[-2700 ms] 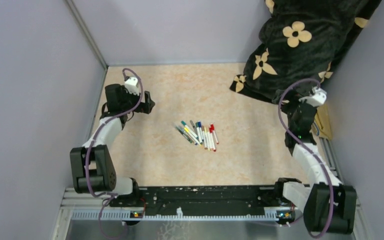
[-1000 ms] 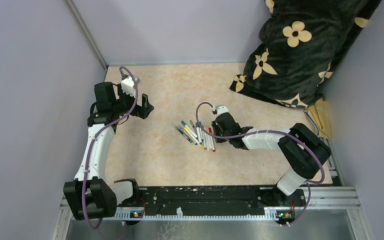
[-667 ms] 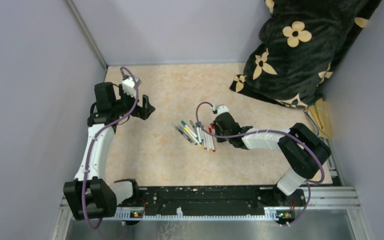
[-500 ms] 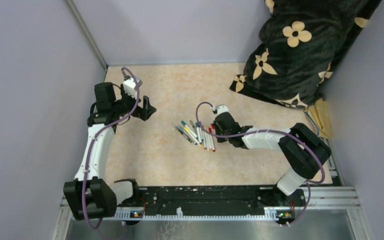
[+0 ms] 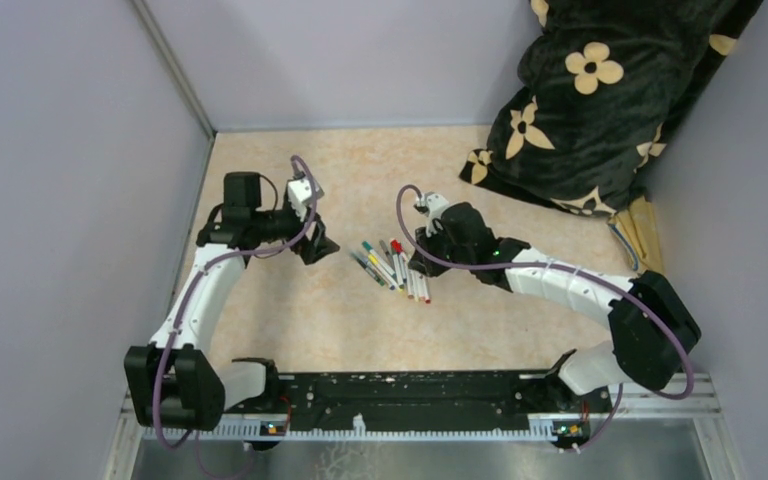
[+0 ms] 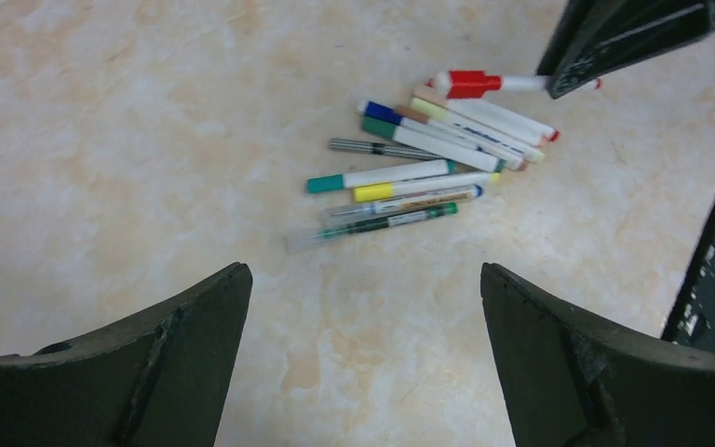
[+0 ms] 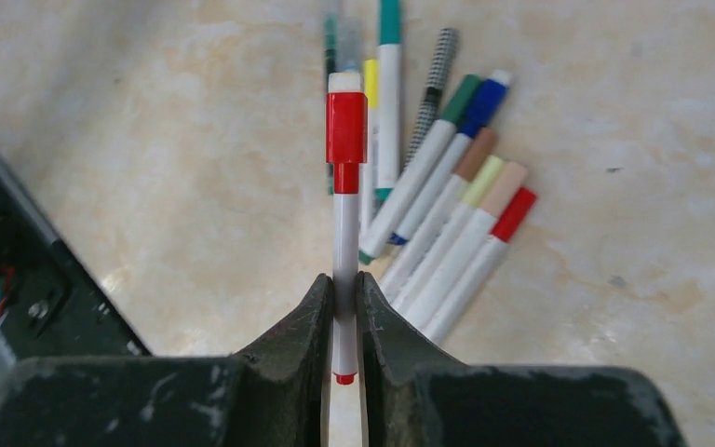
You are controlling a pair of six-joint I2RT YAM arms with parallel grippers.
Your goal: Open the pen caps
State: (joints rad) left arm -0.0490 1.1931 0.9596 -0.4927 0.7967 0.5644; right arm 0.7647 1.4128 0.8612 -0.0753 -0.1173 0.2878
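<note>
Several pens (image 5: 388, 270) with white or grey barrels lie fanned out mid-table, their coloured pen caps (image 7: 484, 98) still on them. My right gripper (image 5: 417, 260) is shut on the white barrel of a red-capped pen (image 7: 344, 233) and holds it just above the pile. Its red cap (image 7: 345, 128) points away from the fingers, toward the left arm. The left gripper (image 5: 317, 247) hangs open and empty just left of the pile. In the left wrist view the gripper (image 6: 363, 275) faces the pens (image 6: 410, 163) and the held red pen (image 6: 484, 84).
A black blanket with tan flowers (image 5: 600, 90) fills the back right corner. Purple walls close off the left, back and right sides. The black base rail (image 5: 410, 395) runs along the near edge. A tan object (image 5: 646, 235) lies by the right wall.
The right gripper shut on the red-capped pen at the pile's right side and lifted it, turning it toward the left arm. The left arm swung right, close to the pile, still open.
</note>
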